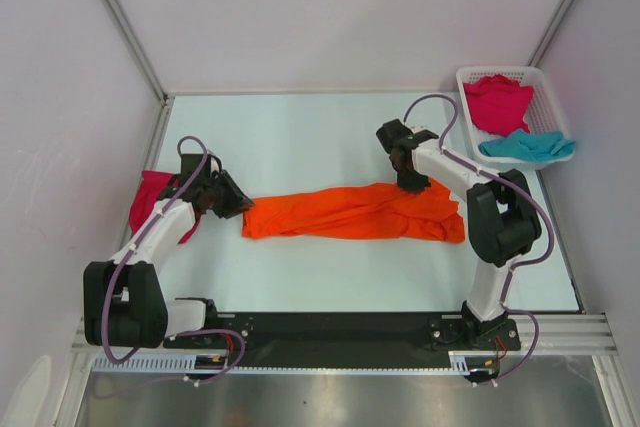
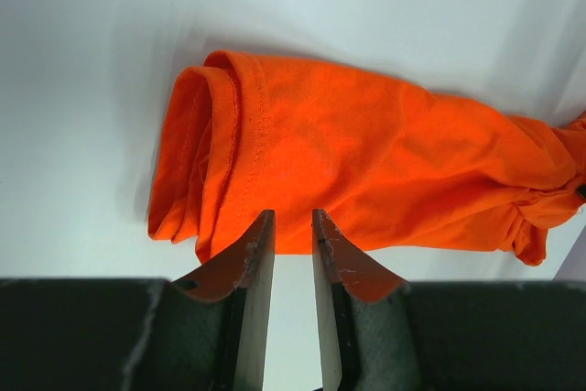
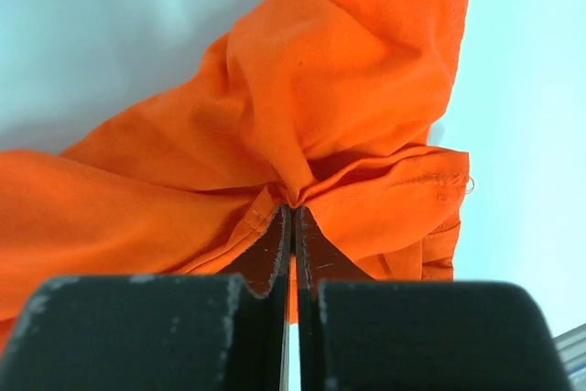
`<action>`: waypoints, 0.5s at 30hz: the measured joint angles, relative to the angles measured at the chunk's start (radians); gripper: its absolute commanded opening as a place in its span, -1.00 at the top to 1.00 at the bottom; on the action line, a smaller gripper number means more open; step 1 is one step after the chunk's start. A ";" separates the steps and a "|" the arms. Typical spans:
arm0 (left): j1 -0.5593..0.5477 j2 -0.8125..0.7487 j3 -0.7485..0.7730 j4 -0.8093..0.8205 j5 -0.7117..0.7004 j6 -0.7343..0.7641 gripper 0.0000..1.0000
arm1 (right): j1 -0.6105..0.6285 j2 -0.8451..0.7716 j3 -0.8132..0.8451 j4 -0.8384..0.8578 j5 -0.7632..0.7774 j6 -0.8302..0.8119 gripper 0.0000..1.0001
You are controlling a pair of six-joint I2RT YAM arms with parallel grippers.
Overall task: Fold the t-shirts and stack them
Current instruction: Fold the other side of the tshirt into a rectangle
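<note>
Here, the right gripper [image 3: 293, 206]: jaws pressed together on a pinch of the orange shirt [image 3: 320, 89]. A sliver of orange shows in the slit between them, and creases fan out from the tips. The grip sits on the far edge of the shirt's right-hand end, where the cloth bunches in loose folds.

Left gripper [image 2: 291, 222]: jaws a little apart, narrow gap, nothing caught between them. Bare table shows through the lower part of the gap. The tips sit at the edge of the shirt's left end; cannot tell whether they touch the cloth. That end is rolled over on itself, with hem and stitching showing.

The orange shirt lies across the middle of the table [image 1: 300, 137] as a long, narrow band running left to right between the two grippers. It is smoother on the left and crumpled on the right.

A pink shirt [image 1: 150, 197] lies at the table's left edge, partly under the left arm and apart from the orange one.

A white lattice basket [image 1: 505, 70] stands at the far right corner of the table. A second pink shirt [image 1: 497, 102] is heaped inside it toward the back. A teal shirt [image 1: 527, 146] lies across its near rim.
</note>
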 measured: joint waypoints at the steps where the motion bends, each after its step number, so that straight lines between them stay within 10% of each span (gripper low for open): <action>1: 0.000 0.000 0.000 0.000 0.000 0.000 0.44 | 0.003 -0.005 -0.008 0.000 0.000 0.000 1.00; 15: 0.000 0.000 0.000 0.001 0.000 0.000 0.44 | 0.051 -0.082 -0.084 -0.010 0.009 0.031 0.97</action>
